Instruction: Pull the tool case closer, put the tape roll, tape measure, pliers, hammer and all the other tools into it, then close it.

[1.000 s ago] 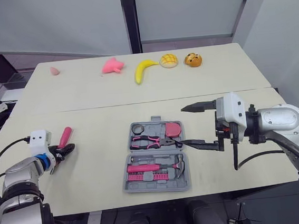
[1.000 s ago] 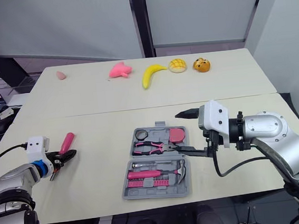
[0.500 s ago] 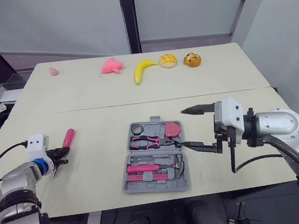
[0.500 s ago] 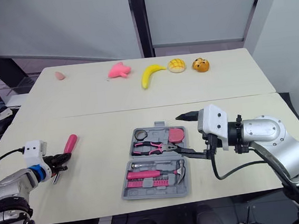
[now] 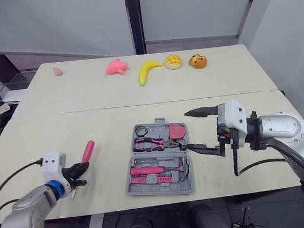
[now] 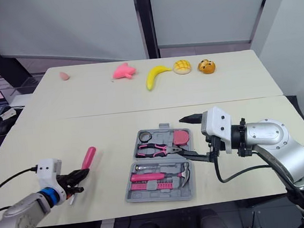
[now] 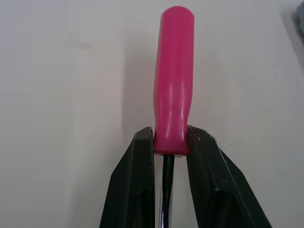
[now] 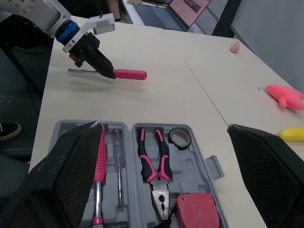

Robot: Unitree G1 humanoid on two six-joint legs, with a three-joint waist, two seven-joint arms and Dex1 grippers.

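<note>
Left gripper [image 7: 170,140] pinched, right [image 5: 187,129] seemingly wide

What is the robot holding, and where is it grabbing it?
The left gripper pinches a pink-handled screwdriver at the end of its handle, where the metal shaft starts. The right gripper is open and holds nothing.

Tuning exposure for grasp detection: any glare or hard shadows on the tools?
Left wrist view: bright streaks of sheen run along the handle of the screwdriver held in the left gripper, but no washed-out patch. Right wrist view: the screwdriver throws a faint, soft shadow on the table. Eye views: even light, no hard shadows around the case, no glare on the table.
</note>
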